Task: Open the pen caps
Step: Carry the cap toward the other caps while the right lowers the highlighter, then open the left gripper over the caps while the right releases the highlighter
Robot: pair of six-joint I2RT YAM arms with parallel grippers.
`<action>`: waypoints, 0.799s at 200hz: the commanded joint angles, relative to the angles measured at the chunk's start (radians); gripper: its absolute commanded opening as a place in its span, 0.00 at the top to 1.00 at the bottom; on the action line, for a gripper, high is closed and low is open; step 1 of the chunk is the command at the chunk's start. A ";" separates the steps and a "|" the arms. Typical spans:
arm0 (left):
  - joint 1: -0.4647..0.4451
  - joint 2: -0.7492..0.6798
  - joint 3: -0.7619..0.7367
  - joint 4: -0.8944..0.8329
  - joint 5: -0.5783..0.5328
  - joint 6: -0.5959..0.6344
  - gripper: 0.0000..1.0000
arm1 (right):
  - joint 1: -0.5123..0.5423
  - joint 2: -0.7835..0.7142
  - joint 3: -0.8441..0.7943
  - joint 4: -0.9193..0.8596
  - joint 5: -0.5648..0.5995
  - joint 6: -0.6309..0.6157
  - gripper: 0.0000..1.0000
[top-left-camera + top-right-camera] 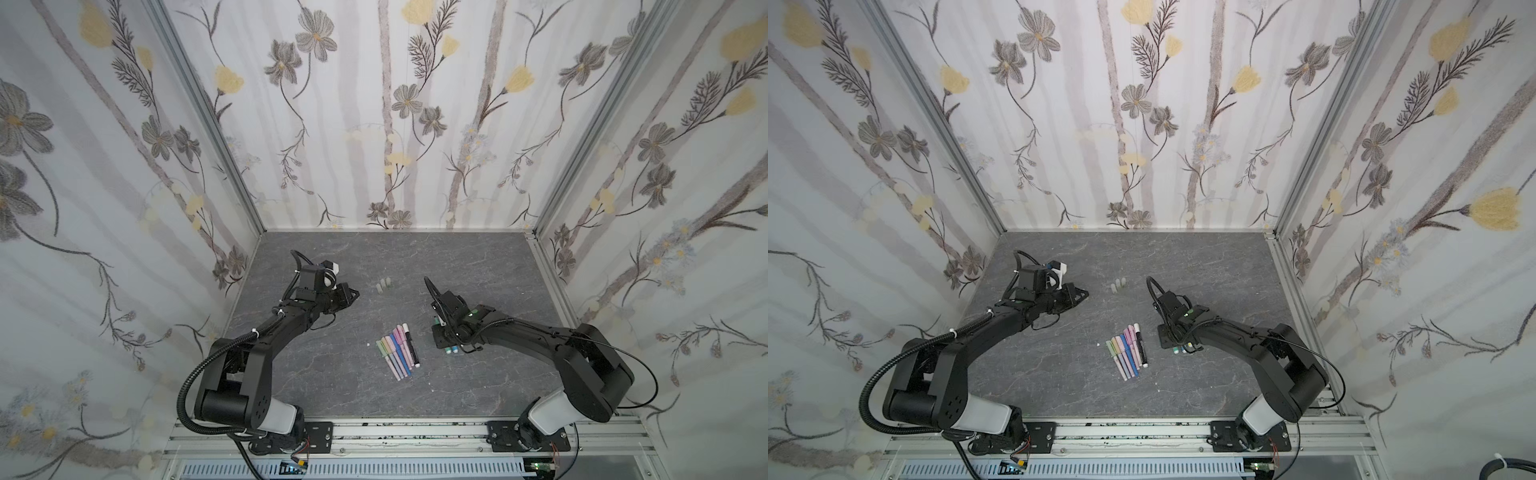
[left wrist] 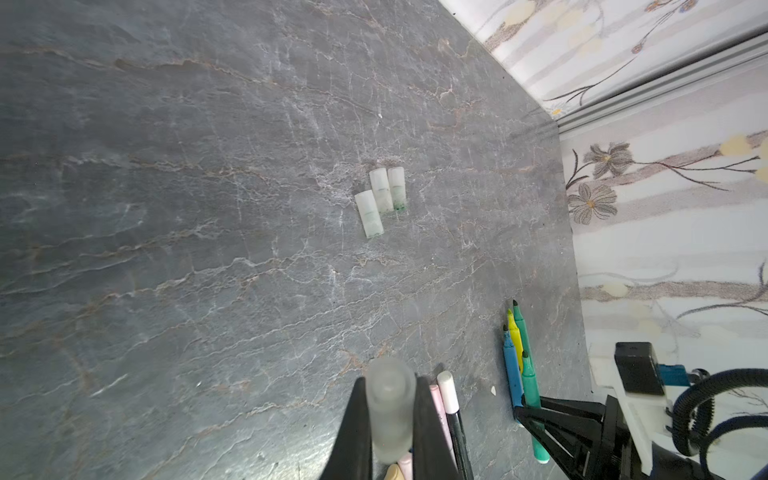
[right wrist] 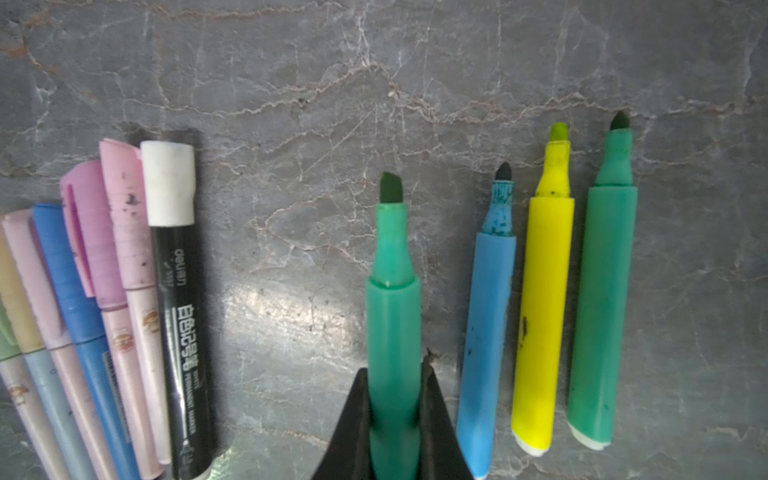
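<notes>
Grey veined stone makes the counter (image 1: 478, 266), with flowered walls around it. The left jaws are clenched on a frosted cap (image 2: 390, 411); the right jaws grasp a green pen (image 3: 392, 316), its tip bare, just beside three open pens (image 3: 542, 291). I think the cap should be set down low, near the three loose caps (image 2: 380, 201), so it does not roll. The left arm (image 1: 291, 320) reaches toward them with bent elbow; the right arm (image 1: 519, 328) lies low near the capped pens (image 1: 397, 353).
</notes>
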 commanded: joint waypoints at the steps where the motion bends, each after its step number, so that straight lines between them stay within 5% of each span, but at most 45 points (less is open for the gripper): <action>1: 0.020 -0.004 -0.010 -0.024 -0.017 0.039 1.00 | 0.001 0.014 0.015 -0.031 0.039 -0.001 0.99; 160: 0.045 0.093 -0.031 0.056 0.014 0.016 1.00 | 0.017 0.113 0.063 -0.051 0.106 -0.002 0.81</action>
